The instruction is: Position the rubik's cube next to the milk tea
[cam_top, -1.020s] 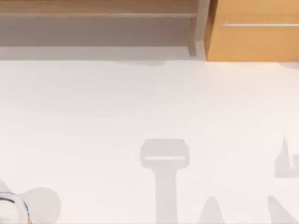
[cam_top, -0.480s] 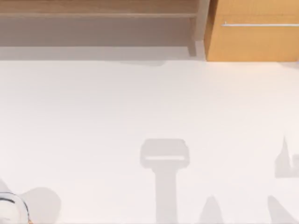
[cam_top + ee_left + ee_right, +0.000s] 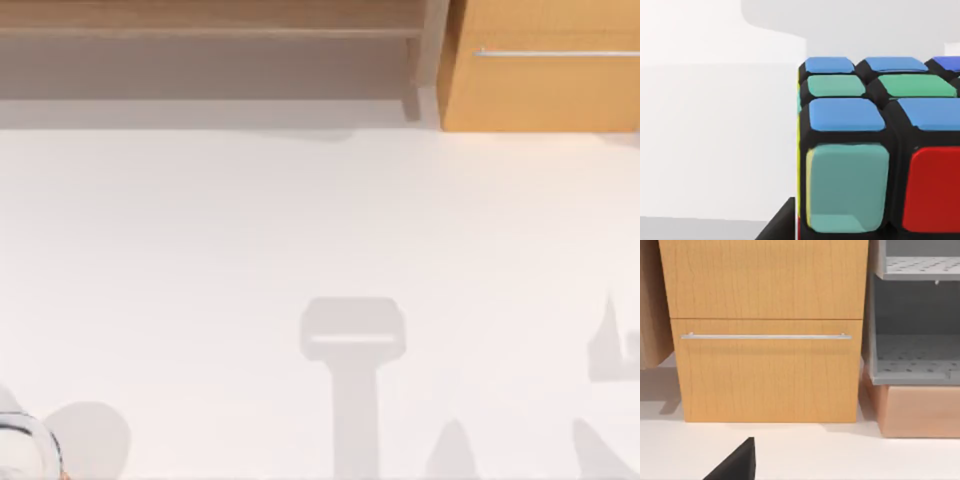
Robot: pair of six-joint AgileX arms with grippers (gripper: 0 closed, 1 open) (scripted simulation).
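A: Left wrist view: the rubik's cube (image 3: 875, 150) sits immediately ahead of the left claw, very close to the camera, with blue, green, teal and red stickers facing it. One dark finger edge (image 3: 777, 225) shows just beside the cube's lower corner. Whether the left claw is apart, together or clamped on the cube cannot be determined.

B: And the milk tea?

A: Top view: the milk tea (image 3: 25, 445) is cut off at the table's (image 3: 300, 220) near left corner. Its position relative to the left claw cannot be determined.

B: Failure modes?

A: In my judgement, an off-centre grasp could twist or drop the cube, and a blind approach near the table edge could topple the cup.

B: Right arm?

A: Parked; one finger tip (image 3: 735, 462) faces a wooden drawer (image 3: 765, 370). Claw state indeterminate. No legible writing or branding anywhere.
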